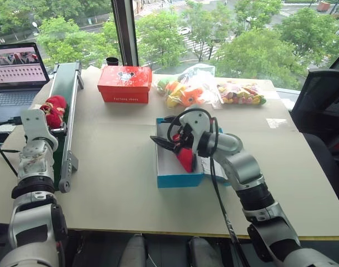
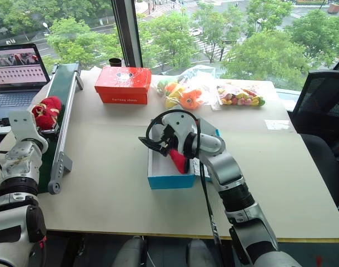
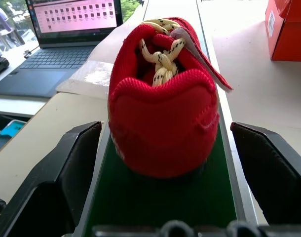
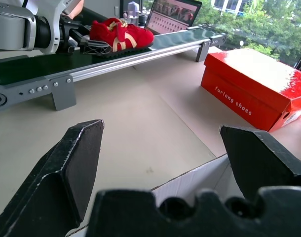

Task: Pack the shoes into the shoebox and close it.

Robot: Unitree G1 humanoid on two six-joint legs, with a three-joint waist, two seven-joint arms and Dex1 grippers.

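One red shoe (image 3: 163, 106) with cream laces lies on the green conveyor belt (image 1: 66, 83) at the table's left, heel toward my left gripper (image 3: 165, 136). That gripper is open, one finger on each side of the heel, not touching. The other red shoe (image 1: 185, 158) lies inside the blue shoebox (image 1: 180, 179), which stands open mid-table. My right gripper (image 1: 163, 143) hovers open and empty over the box's left end, pointing left; its wrist view looks past the box's white wall (image 4: 190, 182) to the belt.
A red shoebox (image 1: 125, 83) stands at the back centre. Two clear bags of toys (image 1: 214, 92) lie to its right. A laptop (image 1: 16, 69) sits left of the belt. A black office chair (image 1: 322, 100) stands at the table's right side.
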